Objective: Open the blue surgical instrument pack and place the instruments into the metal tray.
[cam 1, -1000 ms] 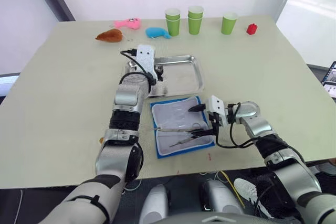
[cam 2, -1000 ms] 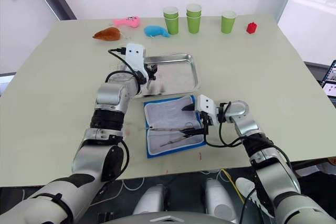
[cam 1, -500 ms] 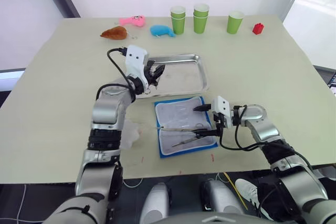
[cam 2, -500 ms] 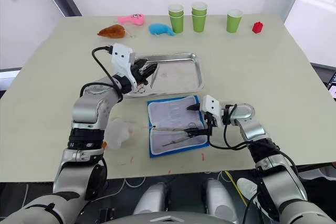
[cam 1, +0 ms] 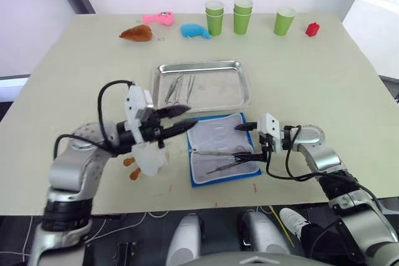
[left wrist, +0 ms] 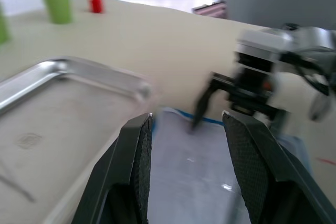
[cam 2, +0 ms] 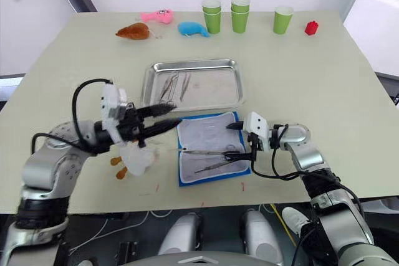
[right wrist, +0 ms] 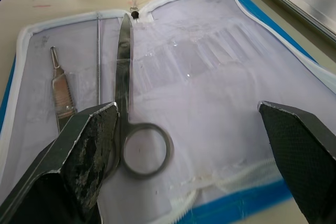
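My left arm is bent at the elbow and reaches forward low over the table (cam 1: pixel 75 79), and my left end effector (cam 1: pixel 181 118) hangs in the air with its two fingers parted and nothing between them. It points toward the near left corner of the tray (cam 1: pixel 202 85) and the far left corner of the pack (cam 1: pixel 222 149), and it touches neither of them. My right arm comes in from the right with the forearm low, and my right end effector (cam 1: pixel 249 142) is at the right edge of the pack, with the fingers spread wide and empty. In the right wrist view the fingers stand on both sides of the ring handles of the scissors (right wrist: pixel 132 108). The pack lies open and flat on the table, just on the near side of the tray, with the pale lining up. The scissors lie across the middle of it, and two thinner instruments (right wrist: pixel 60 88) lie beside them. The tray stands in the middle of the table and some thin instruments (cam 1: pixel 177 85) lie in its left part. A white soft lump (cam 1: pixel 149 159) lies on the table just left of the pack, under my left wrist.
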Robot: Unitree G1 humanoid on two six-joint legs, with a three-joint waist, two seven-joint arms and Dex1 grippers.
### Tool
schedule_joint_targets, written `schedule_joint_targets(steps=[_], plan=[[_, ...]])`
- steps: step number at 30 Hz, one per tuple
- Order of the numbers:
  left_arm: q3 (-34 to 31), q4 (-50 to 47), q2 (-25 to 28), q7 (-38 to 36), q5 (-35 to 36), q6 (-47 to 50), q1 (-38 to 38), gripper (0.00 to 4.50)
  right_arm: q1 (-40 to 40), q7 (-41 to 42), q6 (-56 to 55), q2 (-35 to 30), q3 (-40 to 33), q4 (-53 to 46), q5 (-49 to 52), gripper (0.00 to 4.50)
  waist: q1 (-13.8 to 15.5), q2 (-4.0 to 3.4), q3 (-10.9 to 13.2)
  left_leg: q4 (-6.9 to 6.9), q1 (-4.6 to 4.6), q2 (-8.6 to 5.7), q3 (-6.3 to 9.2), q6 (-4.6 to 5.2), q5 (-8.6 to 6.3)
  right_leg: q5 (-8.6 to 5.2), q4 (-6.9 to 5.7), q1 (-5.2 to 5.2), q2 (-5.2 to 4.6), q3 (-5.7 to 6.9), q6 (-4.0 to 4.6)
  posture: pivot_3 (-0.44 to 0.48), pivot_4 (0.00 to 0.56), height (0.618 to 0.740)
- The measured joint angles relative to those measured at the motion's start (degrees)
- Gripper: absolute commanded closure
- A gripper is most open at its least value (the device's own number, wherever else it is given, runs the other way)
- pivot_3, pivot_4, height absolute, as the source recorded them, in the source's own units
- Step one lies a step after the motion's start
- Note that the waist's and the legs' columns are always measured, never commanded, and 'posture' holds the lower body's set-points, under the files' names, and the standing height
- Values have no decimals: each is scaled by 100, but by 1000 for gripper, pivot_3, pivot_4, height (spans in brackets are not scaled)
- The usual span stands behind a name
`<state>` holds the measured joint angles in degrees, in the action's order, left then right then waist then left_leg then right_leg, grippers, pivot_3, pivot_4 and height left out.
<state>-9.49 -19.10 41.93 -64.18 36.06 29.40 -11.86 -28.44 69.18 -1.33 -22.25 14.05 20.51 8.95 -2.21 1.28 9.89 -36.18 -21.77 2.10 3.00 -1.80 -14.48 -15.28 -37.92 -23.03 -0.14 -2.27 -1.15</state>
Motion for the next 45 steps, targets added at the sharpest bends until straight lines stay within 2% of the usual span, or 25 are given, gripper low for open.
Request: schedule_joint_targets(steps=[4, 6, 8, 9, 10, 27, 37, 45], plan=[[-128, -277, 562, -701, 304, 3, 380, 2267, 27, 2, 1, -20, 2, -22, 4, 0, 7, -6, 4, -3, 0, 1, -2, 1, 0, -1, -2, -1, 3, 1, -1, 0, 150, 740], [-124, -302, 633, -863, 350, -23, 449, 1726, 34, 4, 4, -29, 2, -23, 5, 0, 19, -5, 5, -8, -1, 0, -3, 3, -1, -3, -2, -1, 2, 1, -4, 0, 150, 740], [-115, -309, 721, -961, 334, -130, 517, 905, 41, 4, 7, -29, 2, -38, 11, 0, 13, -4, 5, -9, -1, 0, -5, 3, -1, -2, -2, -1, 3, -1, -4, 0, 150, 740], [-114, -322, 796, -1003, 322, -172, 546, 347, 42, 6, 7, -33, 2, -43, 14, 0, 10, -4, 5, -9, -1, 1, -5, 4, -2, -2, -2, -1, 4, -1, -2, 0, 150, 740], [-115, -343, 856, -1060, 280, -243, 570, 31, 42, 13, 8, -43, 2, -46, 21, 0, 11, -5, 6, -9, 0, 1, -5, 6, -3, -1, -2, -1, 4, -1, -1, 0, 150, 740], [112, -219, 469, -923, -238, -1169, 989, 31, 184, 33, -21, -263, -252, -336, 261, 0, 14, -18, 23, -13, -19, 2, -14, 11, -5, 1, -11, -22, 4, -9, 1, 0, 150, 740], [588, 215, 175, -988, -528, -1621, 831, 31, 365, 179, 704, -744, -742, -1718, 1182, 0, 16, -24, 29, -17, -26, 1, -15, 12, -6, 3, -16, -29, 6, -10, 3, 0, 150, 740], [1076, 751, -237, -932, -915, -1998, 571, 31, 1174, 335, 1440, -1575, -1295, -2963, 1981, 0, 61, -25, 29, -28, -32, -1, -16, 19, -10, 3, -19, -29, 5, -10, 3, 0, 150, 740]])
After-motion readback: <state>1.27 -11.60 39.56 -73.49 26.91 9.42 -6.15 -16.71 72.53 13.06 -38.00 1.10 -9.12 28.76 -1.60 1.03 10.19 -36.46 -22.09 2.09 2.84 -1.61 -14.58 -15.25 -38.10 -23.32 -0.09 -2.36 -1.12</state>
